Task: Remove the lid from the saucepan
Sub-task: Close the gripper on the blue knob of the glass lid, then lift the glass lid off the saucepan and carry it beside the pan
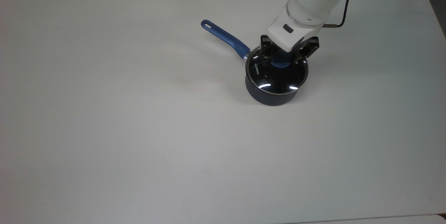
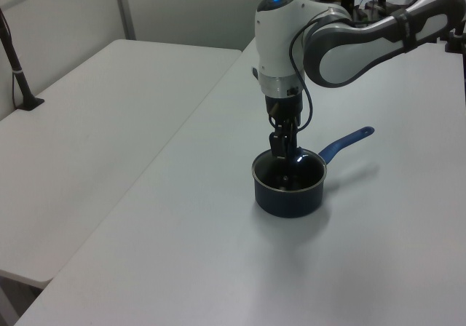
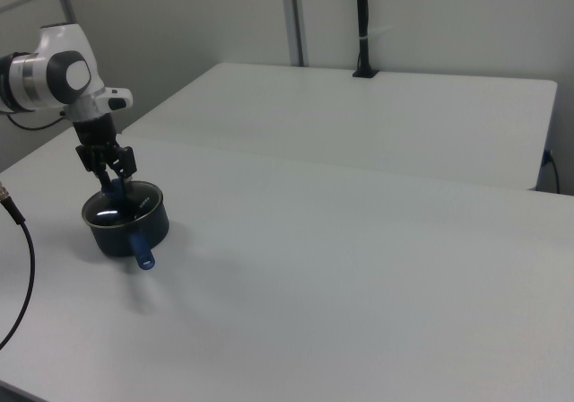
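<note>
You have the gripper (image 1: 281, 58) lowered over the saucepan (image 1: 271, 95), its fingers (image 1: 265, 56) straddling the blue knob (image 1: 280, 64) of the lid (image 1: 277, 76). In the top view the fingers stand close on either side of the knob, but I cannot tell whether they are clamped on it or a little apart from it. The lid sits seated on the pan's rim, not yet lifted. In the top view the pan stands right of centre on the table (image 1: 139, 130), with its handle (image 1: 224, 38) pointing toward 10 o'clock.

Risks from here, as I judge them: if the fingers catch only the knob's edge, the lid may slip free on the lift and drop back onto the rim or the table, and it is glass. If the lid binds on the rim, a straight pull may drag the light pan up with it or tip it toward the handle. A sideways move before the lid clears the rim would shove the pan across the surface.

The table is white, smooth and matte, offering little grip to the pan's base. A second white table (image 2: 87, 122) stands beside it in the left view, with a black post (image 3: 360, 25) clamped at the far side in the right view and pale partition walls (image 3: 430, 16) behind.
</note>
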Motion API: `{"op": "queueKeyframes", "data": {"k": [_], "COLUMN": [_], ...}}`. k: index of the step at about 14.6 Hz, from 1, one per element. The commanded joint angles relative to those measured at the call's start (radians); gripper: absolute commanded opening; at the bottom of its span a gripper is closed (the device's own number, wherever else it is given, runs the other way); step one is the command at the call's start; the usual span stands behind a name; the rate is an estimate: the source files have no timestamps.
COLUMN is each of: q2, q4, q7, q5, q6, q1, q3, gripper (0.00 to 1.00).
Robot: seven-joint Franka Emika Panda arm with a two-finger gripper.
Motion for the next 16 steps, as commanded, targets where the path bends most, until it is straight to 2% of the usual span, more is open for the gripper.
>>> {"op": "queueKeyframes", "data": {"k": [1, 6, 8, 11, 13, 15, 16], "q2": [-0.039, -0.106, -0.117, -0.117, -0.108, -0.096, -0.090], "q4": [-0.005, -0.002, -0.002, -0.003, -0.008, -0.013, -0.014], "q7": [0.010, 0.003, -0.042, -0.103, -0.155, -0.185, -0.185], "q5": [-0.005, 0.001, -0.001, -0.005, -0.007, -0.001, -0.001], "q6": [-0.001, -0.044, -0.064, -0.089, -0.074, -0.008, 0.017], "q1": [0.005, -0.050, -0.084, -0.170, -0.260, -0.343, -0.358], "q3": [-0.017, -0.019, -0.019, -0.019, -0.019, -0.017, -0.017], "gripper": [0.45, 0.44, 0.44, 0.44, 0.44, 0.44, 0.44]}}
